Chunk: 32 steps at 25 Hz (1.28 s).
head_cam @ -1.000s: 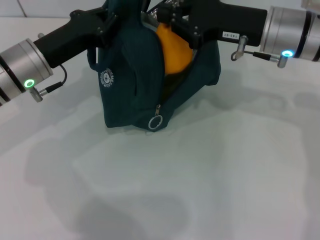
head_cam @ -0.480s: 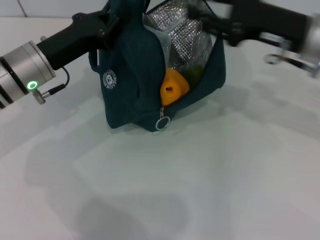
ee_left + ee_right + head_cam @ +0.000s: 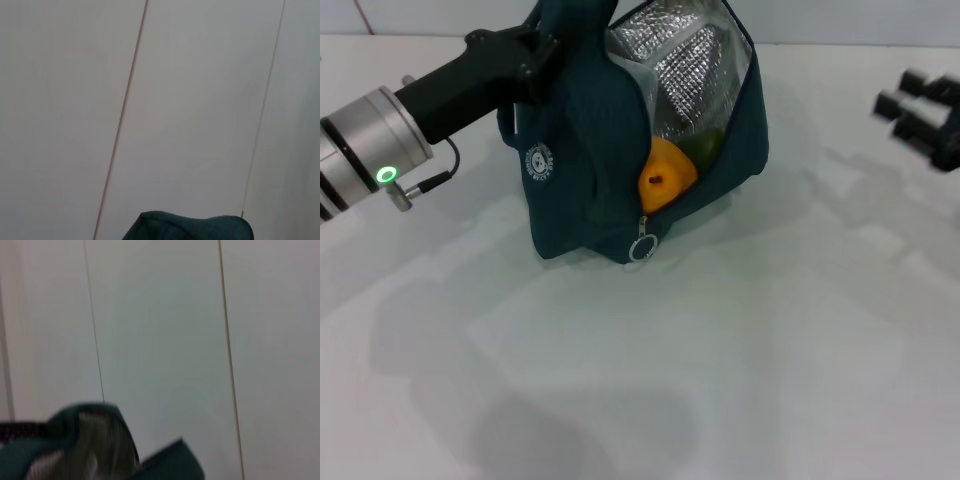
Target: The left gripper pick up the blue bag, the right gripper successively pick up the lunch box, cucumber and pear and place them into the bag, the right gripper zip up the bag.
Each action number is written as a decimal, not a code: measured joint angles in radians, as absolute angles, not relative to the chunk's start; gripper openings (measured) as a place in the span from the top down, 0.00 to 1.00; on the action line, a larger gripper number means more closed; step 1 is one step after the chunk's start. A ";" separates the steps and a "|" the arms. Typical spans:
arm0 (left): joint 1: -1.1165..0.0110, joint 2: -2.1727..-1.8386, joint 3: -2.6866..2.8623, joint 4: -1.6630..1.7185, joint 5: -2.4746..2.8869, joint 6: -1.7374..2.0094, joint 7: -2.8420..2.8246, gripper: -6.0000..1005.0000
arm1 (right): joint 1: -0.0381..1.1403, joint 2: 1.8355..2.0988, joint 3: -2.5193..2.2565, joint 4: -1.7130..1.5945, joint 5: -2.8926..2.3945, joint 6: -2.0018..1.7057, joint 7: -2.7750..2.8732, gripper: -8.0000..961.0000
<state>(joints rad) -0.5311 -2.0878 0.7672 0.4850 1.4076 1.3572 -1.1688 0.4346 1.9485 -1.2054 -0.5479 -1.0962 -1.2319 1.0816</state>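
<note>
The blue bag [image 3: 580,170] stands on the white table, its mouth open and the silver lining [image 3: 685,70] showing. An orange-yellow pear [image 3: 665,178] lies inside by the opening, and behind it the green cucumber [image 3: 705,148] shows. The lunch box is hidden. My left gripper [image 3: 532,45] is shut on the bag's top at the back left. My right gripper [image 3: 905,100] hangs open and empty at the right edge, well clear of the bag. The zip pull [image 3: 640,248] dangles at the bag's front bottom. The bag's top [image 3: 190,227] shows in the left wrist view and the bag [image 3: 90,450] in the right wrist view.
The white table [image 3: 720,360] spreads in front of and to the right of the bag. A pale panelled wall [image 3: 150,100] fills both wrist views.
The right gripper let the pear go inside the bag and drew back to the right edge. The pear dropped lower in the bag. The left arm held still.
</note>
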 joint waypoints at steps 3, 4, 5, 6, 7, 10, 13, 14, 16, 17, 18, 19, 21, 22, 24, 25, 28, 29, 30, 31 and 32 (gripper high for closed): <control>-0.537 -2.088 0.770 0.482 1.408 1.357 -1.169 0.92 | 0.484 1.979 -1.207 -0.504 -1.202 -1.171 1.080 0.55; -0.538 -2.089 0.770 0.481 1.408 1.357 -1.169 0.92 | 0.497 1.992 -1.208 -0.500 -1.236 -1.149 1.080 0.55; -0.540 -2.089 0.770 0.481 1.408 1.357 -1.169 0.92 | 0.511 2.005 -1.211 -0.499 -1.269 -1.123 1.080 0.56; -0.542 -2.089 0.770 0.479 1.408 1.357 -1.169 0.92 | 0.524 2.015 -1.218 -0.498 -1.297 -1.101 1.080 0.56; -0.545 -2.089 0.770 0.476 1.408 1.358 -1.169 0.92 | 0.539 2.021 -1.230 -0.496 -1.313 -1.088 1.080 0.56; -0.553 -2.089 0.771 0.470 1.408 1.358 -1.169 0.92 | 0.575 2.026 -1.277 -0.484 -1.319 -1.066 1.080 0.56; -0.554 -2.089 0.772 0.470 1.408 1.358 -1.169 0.92 | 0.605 2.027 -1.303 -0.477 -1.316 -1.043 1.073 0.56; -0.554 -2.089 0.772 0.470 1.408 1.358 -1.169 0.92 | 0.614 2.027 -1.313 -0.475 -1.316 -1.034 1.071 0.56; -0.554 -2.089 0.772 0.470 1.408 1.358 -1.169 0.92 | 0.633 2.028 -1.338 -0.475 -1.315 -1.016 1.071 0.56; -0.554 -2.089 0.772 0.470 1.408 1.358 -1.169 0.92 | 0.646 2.028 -1.357 -0.475 -1.315 -1.003 1.073 0.56; -0.554 -2.089 0.772 0.469 1.408 1.358 -1.169 0.92 | 0.657 2.028 -1.372 -0.474 -1.315 -0.996 1.074 0.56; -0.554 -2.089 0.771 0.469 1.408 1.358 -1.169 0.92 | 0.665 2.028 -1.382 -0.474 -1.315 -0.991 1.076 0.56; -0.556 -2.089 0.770 0.469 1.408 1.358 -1.169 0.92 | 0.685 2.028 -1.408 -0.474 -1.316 -0.981 1.077 0.56; -0.557 -2.089 0.769 0.469 1.408 1.358 -1.169 0.92 | 0.692 2.028 -1.418 -0.474 -1.316 -0.979 1.077 0.56; -0.558 -2.089 0.767 0.469 1.408 1.358 -1.169 0.92 | 0.702 2.028 -1.433 -0.474 -1.316 -0.977 1.077 0.56; -0.558 -2.089 0.767 0.468 1.408 1.358 -1.169 0.92 | 0.704 2.028 -1.437 -0.475 -1.316 -0.974 1.076 0.56; -0.558 -2.089 0.766 0.465 1.408 1.358 -1.167 0.92 | 0.702 2.028 -1.435 -0.486 -1.317 -0.965 1.069 0.57; -0.558 -2.089 0.765 0.465 1.408 1.357 -1.164 0.92 | 0.700 2.028 -1.434 -0.487 -1.313 -0.963 1.065 0.57; -0.557 -2.089 0.765 0.464 1.407 1.358 -1.161 0.92 | 0.698 2.028 -1.432 -0.488 -1.305 -0.960 1.057 0.57; -0.556 -2.089 0.765 0.463 1.405 1.358 -1.157 0.92 | 0.695 2.028 -1.431 -0.488 -1.291 -0.957 1.042 0.60; -0.556 -2.089 0.765 0.462 1.404 1.358 -1.153 0.92 | 0.692 2.028 -1.431 -0.488 -1.271 -0.956 1.025 0.63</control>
<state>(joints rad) -0.5556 -2.0892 0.7649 0.4616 1.4037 1.3575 -1.1527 0.6921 2.0279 -1.4309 -0.4883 -1.2710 -0.9561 1.0249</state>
